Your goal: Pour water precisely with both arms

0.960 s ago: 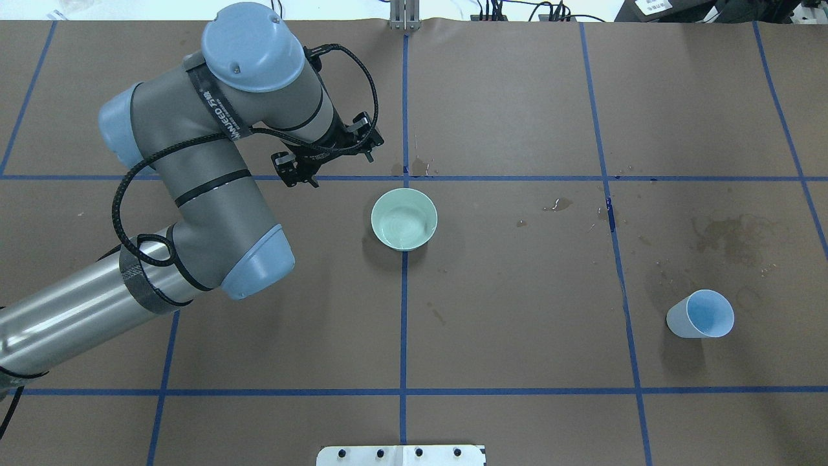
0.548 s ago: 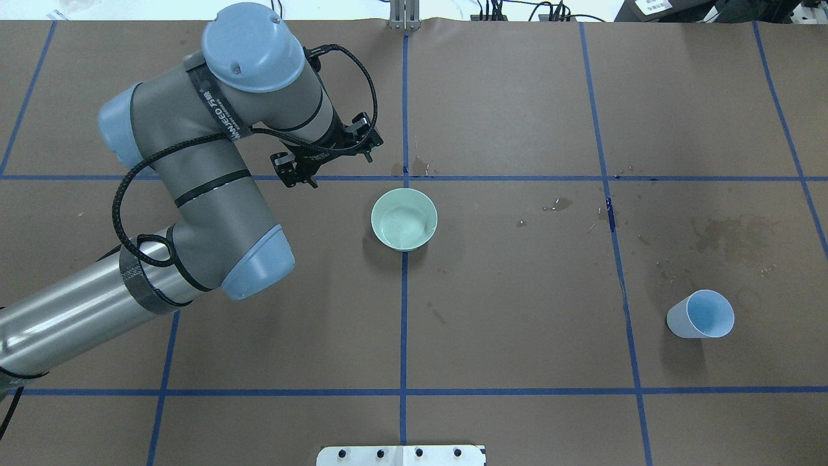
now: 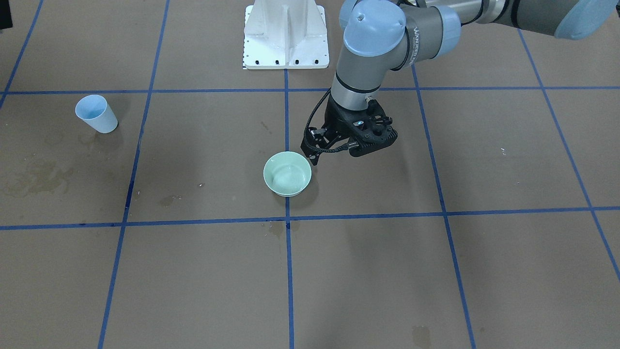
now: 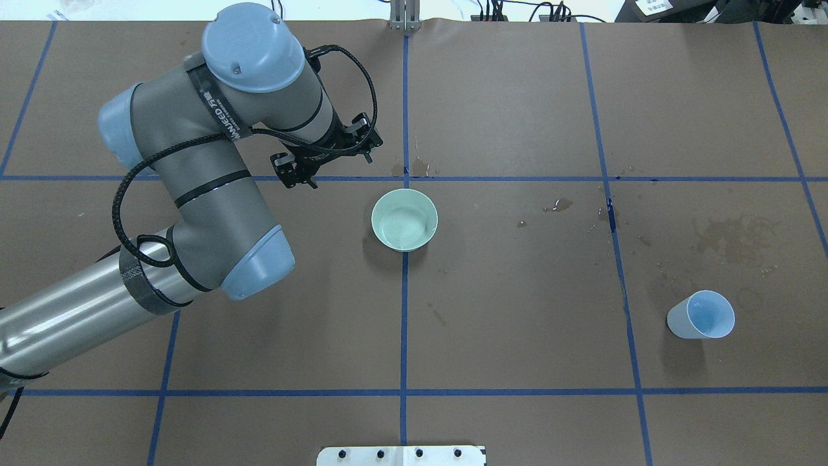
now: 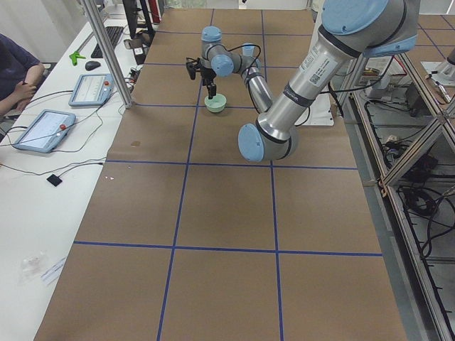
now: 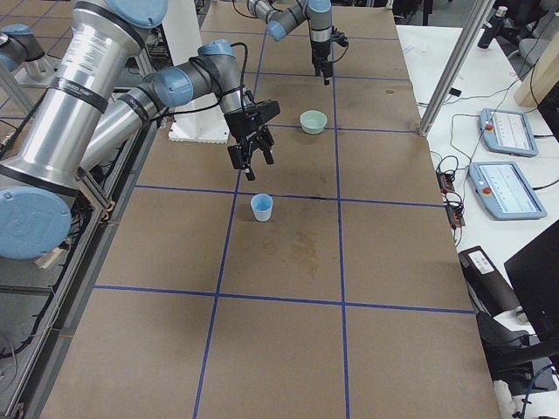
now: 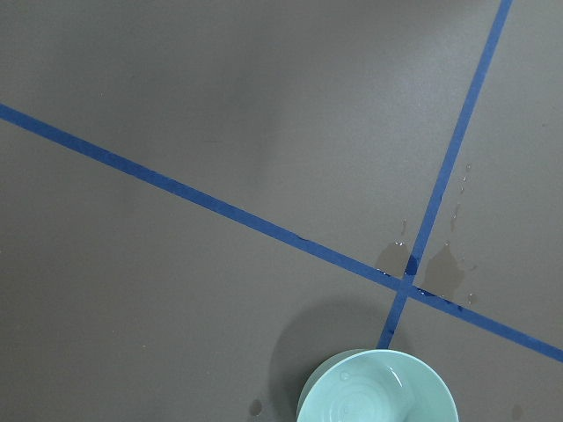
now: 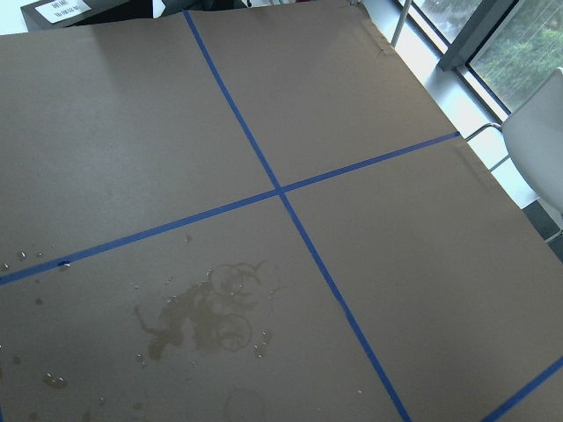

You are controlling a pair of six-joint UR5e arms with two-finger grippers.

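- Water [image 4: 406, 230] glints in the pale green bowl [image 4: 381, 212], which sits mid-bench on a blue tape line.
- The pale blue cup [image 4: 678, 321] stands toward the bench's right end, nearer the robot's edge.
- The left pincer [image 3: 317, 150] hangs just beside the bowl; it is apart.
- The right pincer [image 6: 251, 159] hovers high up, well away from the cup; it is apart too.

the overhead view looks forward and down from behind the robot. the front-facing view looks steeply down from the opposite edge of the surface [image 3: 484, 271]. both show the green bowl [image 4: 404, 219] and the left arm [image 4: 200, 194]. the side views look along the surface from its ends. the left wrist view sits close above the bowl, and the right wrist view looks past stains [image 8: 202, 316] toward a corner.
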